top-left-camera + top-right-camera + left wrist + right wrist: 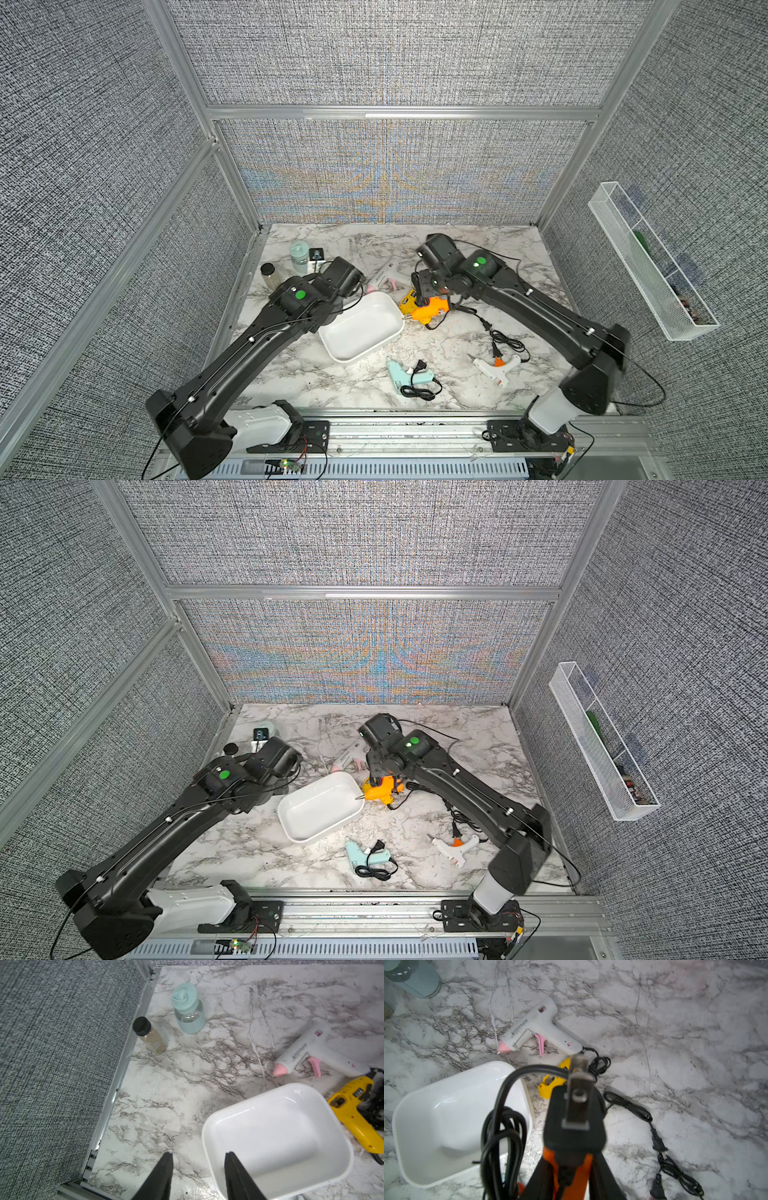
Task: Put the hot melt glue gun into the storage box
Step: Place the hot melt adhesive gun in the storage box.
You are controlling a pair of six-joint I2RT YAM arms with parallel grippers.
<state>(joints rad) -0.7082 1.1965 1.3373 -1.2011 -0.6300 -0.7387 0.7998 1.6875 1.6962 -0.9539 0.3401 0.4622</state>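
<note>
Hot melt glue gun [434, 311], orange plastic, is clamped in the right gripper [571, 1167] just beside the storage box [357, 328], metal nozzle at its rim. A blurred black plug [571, 1138] and looped cord [537, 1068] hide most of the gun in the right wrist view. The left gripper [198, 1154], fingers cut off by the frame, hangs partly open and empty at the glossy, round-cornered white box's edge. Beyond, a yellow glue gun [361, 1132] lies partly hidden; a white, pink-tipped glue gun [307, 1051] rests on the marble-patterned table [187, 1084].
</note>
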